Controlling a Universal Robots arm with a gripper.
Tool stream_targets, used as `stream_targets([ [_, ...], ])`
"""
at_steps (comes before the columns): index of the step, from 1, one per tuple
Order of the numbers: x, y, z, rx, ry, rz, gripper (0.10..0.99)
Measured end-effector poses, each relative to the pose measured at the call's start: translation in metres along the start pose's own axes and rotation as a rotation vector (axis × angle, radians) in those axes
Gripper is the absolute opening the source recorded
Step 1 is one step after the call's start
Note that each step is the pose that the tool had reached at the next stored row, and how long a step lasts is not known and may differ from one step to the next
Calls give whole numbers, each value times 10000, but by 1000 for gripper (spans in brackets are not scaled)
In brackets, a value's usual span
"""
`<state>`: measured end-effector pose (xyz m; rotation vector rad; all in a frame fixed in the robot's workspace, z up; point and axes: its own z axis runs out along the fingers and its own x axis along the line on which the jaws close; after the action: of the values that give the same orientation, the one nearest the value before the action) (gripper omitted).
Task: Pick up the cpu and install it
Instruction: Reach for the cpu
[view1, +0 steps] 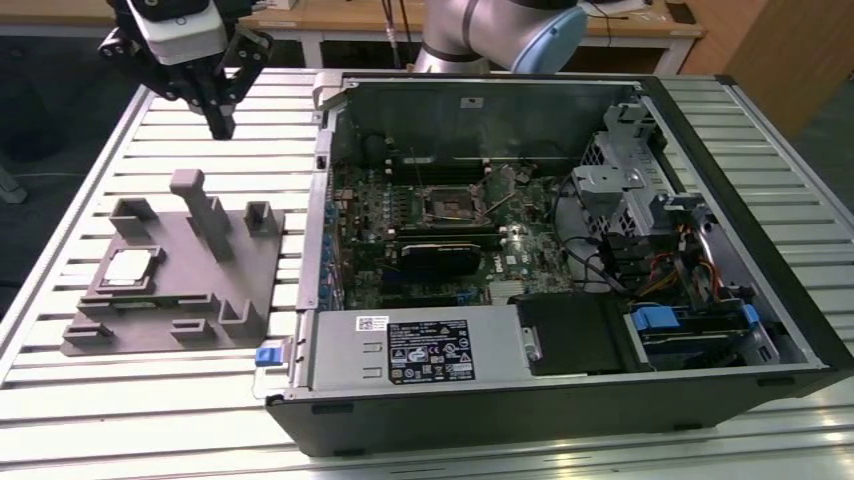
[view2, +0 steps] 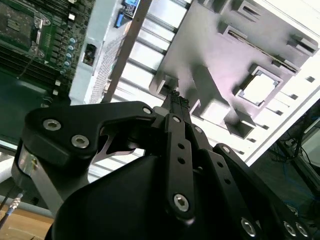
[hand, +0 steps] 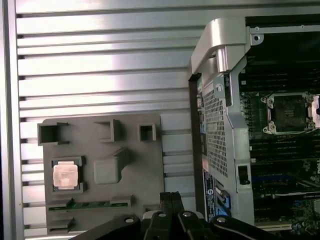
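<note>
The cpu (view1: 130, 266) lies flat in a square pocket of the grey tray (view1: 200, 305), on the side of the tray toward the exterior view's left, its pale metal top facing up. The tray rests on the slatted counter (view1: 134, 400), just beside the open case (view1: 747, 200), which lies at the exterior view's right. The pincer (view1: 220, 128) hangs high over the tray's side by the case, well apart from the cpu and touching nothing. Its two black fingers are clenched tip to tip with nothing between them. Both wrist views confirm this. In the first wrist view the pincer (hand: 170, 196) shows its fingers pressed together over the tray (hand: 135, 170), with the cpu (hand: 65, 175) seated in its pocket off to one side and the counter (hand: 100, 65) beyond. In the second wrist view the pincer (view2: 176, 100) ends in one narrow closed point, with the tray (view2: 210, 45) and the cpu (view2: 260, 87) past it. Inside the case, the socket (view1: 451, 205) sits near the middle of the green board with its metal frame around a dark square bed. It also appears in the first wrist view (hand: 290, 112). The arm (view1: 481, 30) rises behind the case at the far side of the counter.
</note>
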<state>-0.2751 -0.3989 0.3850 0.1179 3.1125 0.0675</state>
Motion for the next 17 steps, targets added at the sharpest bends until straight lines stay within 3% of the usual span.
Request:
stream_targets([
  [17, 454, -35, 2, 0, 0, 1, 106],
])
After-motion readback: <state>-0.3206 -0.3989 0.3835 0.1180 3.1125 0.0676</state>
